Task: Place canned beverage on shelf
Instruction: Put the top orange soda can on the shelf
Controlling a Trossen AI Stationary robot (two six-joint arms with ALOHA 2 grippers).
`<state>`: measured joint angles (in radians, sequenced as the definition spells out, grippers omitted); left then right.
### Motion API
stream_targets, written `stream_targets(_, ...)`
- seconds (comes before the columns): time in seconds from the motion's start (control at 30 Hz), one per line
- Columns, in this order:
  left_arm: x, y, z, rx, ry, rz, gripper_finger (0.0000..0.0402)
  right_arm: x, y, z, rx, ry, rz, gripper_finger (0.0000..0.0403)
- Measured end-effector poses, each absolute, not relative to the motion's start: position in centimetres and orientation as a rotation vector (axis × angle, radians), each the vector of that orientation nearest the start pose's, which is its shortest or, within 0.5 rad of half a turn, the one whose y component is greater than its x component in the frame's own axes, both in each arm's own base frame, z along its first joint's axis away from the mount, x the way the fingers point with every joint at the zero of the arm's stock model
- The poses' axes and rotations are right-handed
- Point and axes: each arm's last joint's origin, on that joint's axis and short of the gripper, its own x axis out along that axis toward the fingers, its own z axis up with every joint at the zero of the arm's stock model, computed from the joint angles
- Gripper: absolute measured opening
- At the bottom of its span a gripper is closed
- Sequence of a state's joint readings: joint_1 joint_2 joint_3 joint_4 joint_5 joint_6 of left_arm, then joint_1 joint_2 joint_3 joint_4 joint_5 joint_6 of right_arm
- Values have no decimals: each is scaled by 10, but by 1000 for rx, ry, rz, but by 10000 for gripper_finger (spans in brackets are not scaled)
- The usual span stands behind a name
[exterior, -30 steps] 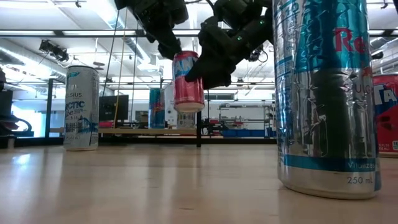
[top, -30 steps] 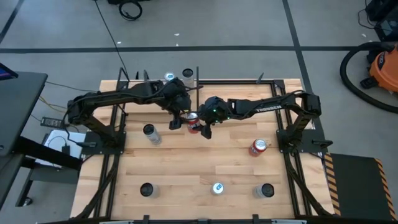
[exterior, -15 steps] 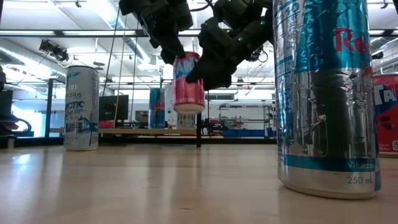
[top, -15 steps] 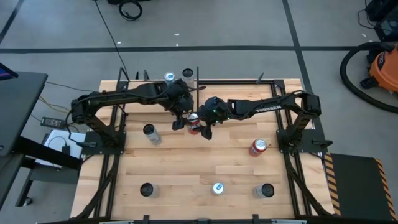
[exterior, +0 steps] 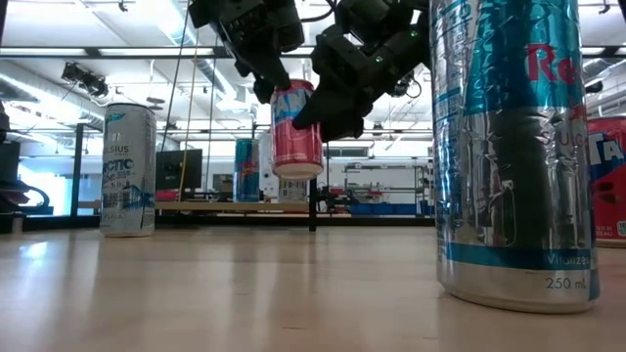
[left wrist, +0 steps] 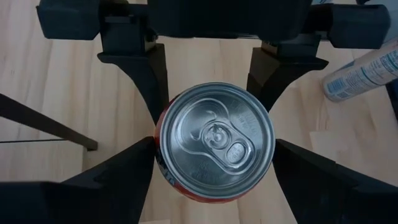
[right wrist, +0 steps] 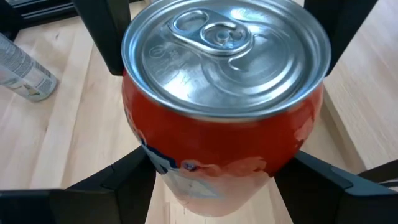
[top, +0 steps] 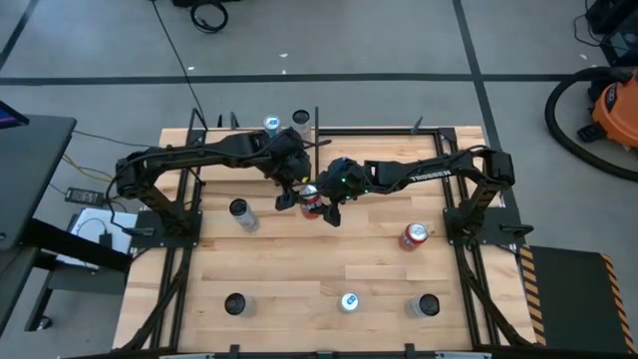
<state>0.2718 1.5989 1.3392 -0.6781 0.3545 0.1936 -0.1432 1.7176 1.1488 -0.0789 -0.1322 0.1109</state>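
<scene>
Mid-handover at centre frame: red can aloft, clamped by left end effector and right end effector together; shelf at upper centre not yet reached.

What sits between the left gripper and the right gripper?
The red can, held clear of the table, with the left gripper and right gripper clamped on opposite sides. The low view shows it best.

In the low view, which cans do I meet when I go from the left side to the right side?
White and blue can → small blue can far back → red can held in the air → big silver and blue can close to the camera → red can at the right edge.
</scene>
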Motion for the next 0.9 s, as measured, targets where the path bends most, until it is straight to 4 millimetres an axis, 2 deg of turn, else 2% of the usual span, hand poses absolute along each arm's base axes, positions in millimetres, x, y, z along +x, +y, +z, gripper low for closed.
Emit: stream_targets(0.9, 329, 83, 287, -53, 864, -90, 314, 370, -51, 225, 186, 644, -62, 290)
